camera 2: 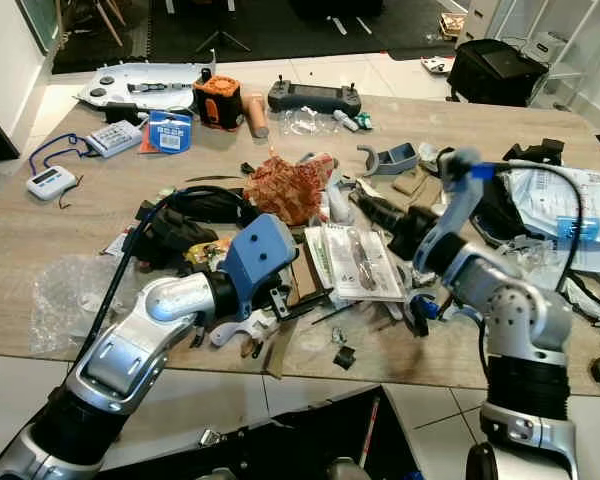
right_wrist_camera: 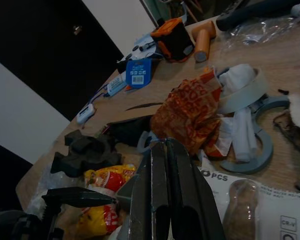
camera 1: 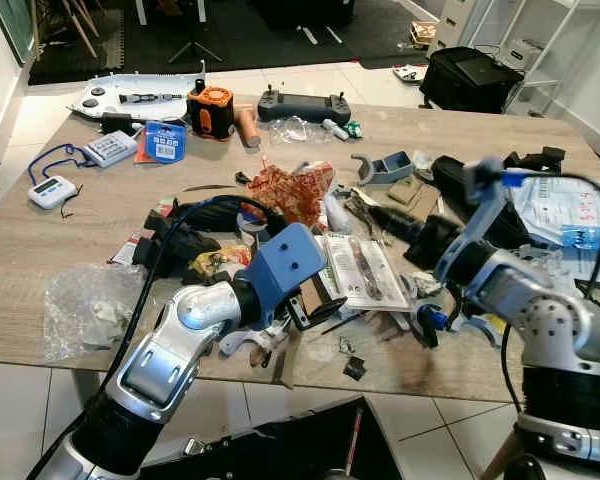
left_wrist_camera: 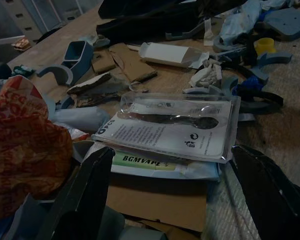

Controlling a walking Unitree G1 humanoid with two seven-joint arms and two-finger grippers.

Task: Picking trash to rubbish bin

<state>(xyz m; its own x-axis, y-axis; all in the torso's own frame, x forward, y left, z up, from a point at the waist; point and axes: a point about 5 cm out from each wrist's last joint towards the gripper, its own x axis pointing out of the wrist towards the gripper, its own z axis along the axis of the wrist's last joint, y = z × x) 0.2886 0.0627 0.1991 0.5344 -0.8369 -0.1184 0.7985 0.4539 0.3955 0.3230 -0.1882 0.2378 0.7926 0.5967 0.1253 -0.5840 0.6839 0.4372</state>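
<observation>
Your left pincer [camera 1: 315,300] sits low over the bench [camera 1: 100,215], its two black fingers [left_wrist_camera: 85,192] spread wide apart with nothing between them yet. Straight ahead of its opening lies the clear blister pack [camera 1: 358,268] with a printed card and a dark spoon-shaped piece sealed inside; it rests flat on a green-labelled packet [left_wrist_camera: 140,162] and a piece of brown cardboard [left_wrist_camera: 155,197]. I take this pack for the trash you are going for. Its long axis runs away from you across the bench, and from the pincer it lies crosswise to the fingers, so the spoon's bowl points toward the near finger. The main risk, as I judge it, is that the pack is flat and slick: if you close from this level, the fingers may slide over the plastic or pinch the packet and cardboard beneath along with it. Just beside the far finger is the crumpled orange-red wrapper [camera 1: 288,192], which a wide sweep could drag. Further out, your right pincer [right_wrist_camera: 165,200] is pressed together and empty, hovering above the same card, close enough that the two arms could knock each other if both go in. Beyond lie grey clamps [camera 1: 385,168] and loose clutter, and the dark rubbish bin [camera 1: 310,445] waits below the bench edge.
</observation>
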